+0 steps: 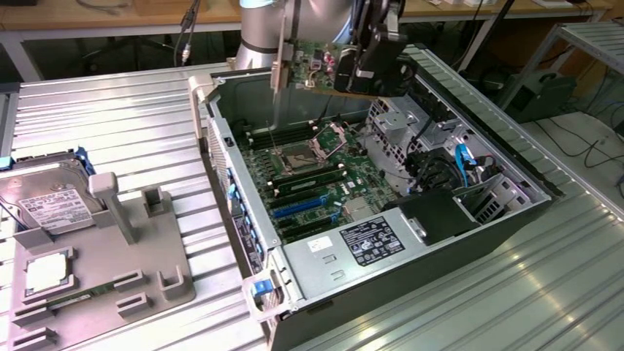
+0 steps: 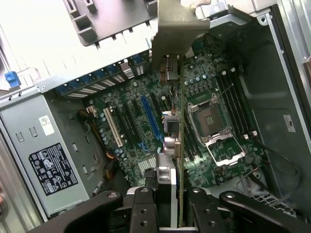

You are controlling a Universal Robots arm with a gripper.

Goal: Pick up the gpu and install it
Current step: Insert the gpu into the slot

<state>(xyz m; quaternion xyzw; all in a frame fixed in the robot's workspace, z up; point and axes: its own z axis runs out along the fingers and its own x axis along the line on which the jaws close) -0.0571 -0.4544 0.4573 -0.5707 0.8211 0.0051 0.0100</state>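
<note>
Gripper [image 2: 173,209]: clenched on the gpu [image 2: 179,145], 1 finger on each face of the card.
Gpu: held on edge in the air over the open computer case [image 1: 507,139], clear of the motherboard [image 2: 131,131]. Its silver bracket [image 2: 177,24] is at the end away from the gripper.
Motherboard: lies flat in the case, with a blue slot [image 2: 150,116] and a processor socket [image 2: 214,121].
Power supply [image 1: 370,241]: labelled box at 1 end of the case.
Worktop [image 1: 117,110]: ribbed metal. A grey holder [image 1: 107,270] with a hard drive [image 1: 49,205] stands beside the case, at the exterior view's left.
</note>
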